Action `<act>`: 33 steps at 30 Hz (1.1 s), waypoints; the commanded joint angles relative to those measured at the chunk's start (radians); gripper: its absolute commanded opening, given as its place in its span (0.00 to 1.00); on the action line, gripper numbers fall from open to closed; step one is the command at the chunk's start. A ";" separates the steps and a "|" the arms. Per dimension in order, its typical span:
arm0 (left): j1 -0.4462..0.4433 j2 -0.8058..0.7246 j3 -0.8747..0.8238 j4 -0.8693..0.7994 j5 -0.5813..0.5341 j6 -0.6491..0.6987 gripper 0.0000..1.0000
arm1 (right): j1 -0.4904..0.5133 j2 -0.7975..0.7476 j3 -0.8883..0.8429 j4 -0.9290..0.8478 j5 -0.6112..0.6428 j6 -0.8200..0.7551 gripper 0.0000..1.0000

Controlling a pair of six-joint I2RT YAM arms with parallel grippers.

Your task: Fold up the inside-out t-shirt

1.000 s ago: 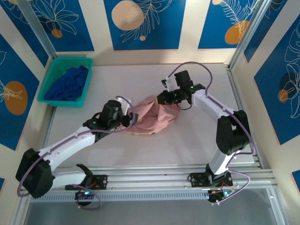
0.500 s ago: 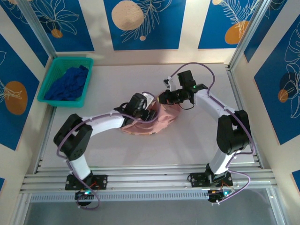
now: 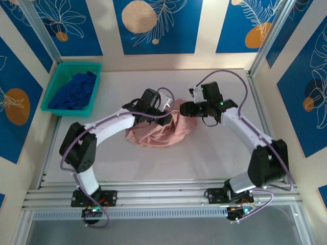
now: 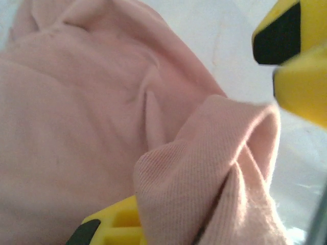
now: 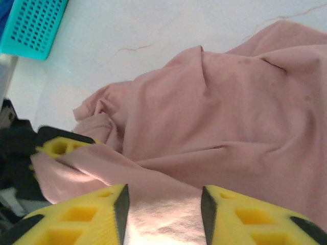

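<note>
The inside-out t-shirt (image 3: 162,128) lay in a crumpled heap at the centre of the table (image 3: 214,158), not yet flattened. No fold had been made.

Left gripper (image 3: 164,108): positioned at the 12 o'clock edge of the heap. In the left wrist view its fingers (image 4: 301,87) were pressed together on a raised ridge of pink cloth, which ran between them as a doubled loop. This grip probably served to lift one edge clear of the pile so that the garment could be drawn out.

Right gripper (image 3: 182,108): positioned at the 2 o'clock edge of the heap, pointing toward 9 o'clock. In the right wrist view its fingers (image 5: 82,219) stood apart, with cloth lying below the gap but not clamped. The spread stance suited a fresh grasp on a second edge.

The teal basket (image 3: 76,64) holding the dark blue garment (image 3: 75,91) sat at 10 o'clock, well apart from the work.

Caution: the loop held on the left looked bunched, so more than one layer may have been caught.
</note>
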 commanded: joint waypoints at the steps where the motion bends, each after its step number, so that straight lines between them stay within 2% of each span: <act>1: 0.010 -0.096 -0.022 -0.097 0.103 -0.137 0.00 | 0.089 -0.109 -0.101 0.018 0.147 -0.011 0.62; 4: 0.010 -0.128 -0.027 -0.113 0.116 -0.170 0.00 | 0.190 -0.180 -0.196 0.086 0.218 0.018 0.69; 7: 0.010 -0.153 -0.028 -0.115 0.139 -0.191 0.00 | 0.276 -0.187 -0.265 0.159 0.316 0.050 0.75; 12: 0.010 -0.194 -0.034 -0.137 0.151 -0.194 0.00 | 0.323 -0.105 -0.279 0.273 0.374 0.065 0.75; 13: 0.010 -0.203 -0.034 -0.153 0.141 -0.185 0.00 | 0.320 -0.090 -0.265 0.276 0.375 0.055 0.68; 15: 0.013 -0.220 -0.035 -0.191 0.100 -0.156 0.00 | 0.308 -0.081 -0.249 0.266 0.351 0.027 0.44; 17: 0.024 -0.240 -0.040 -0.226 0.055 -0.129 0.00 | 0.281 -0.106 -0.259 0.260 0.275 -0.003 0.26; 20: 0.047 -0.262 -0.057 -0.240 0.025 -0.100 0.00 | 0.222 -0.161 -0.297 0.281 0.051 -0.044 0.06; 23: 0.069 -0.280 -0.059 -0.265 -0.037 -0.057 0.00 | 0.149 -0.209 -0.320 0.306 -0.210 -0.054 0.00; 26: 0.077 -0.303 -0.066 -0.266 -0.155 -0.024 0.01 | 0.091 -0.231 -0.325 0.350 -0.476 -0.047 0.00; 29: 0.074 -0.318 -0.068 -0.273 -0.296 -0.002 0.19 | 0.059 -0.225 -0.325 0.408 -0.643 -0.015 0.00; 33: 0.057 -0.374 -0.106 -0.266 -0.377 0.024 0.39 | 0.037 -0.199 -0.327 0.497 -0.732 0.043 0.00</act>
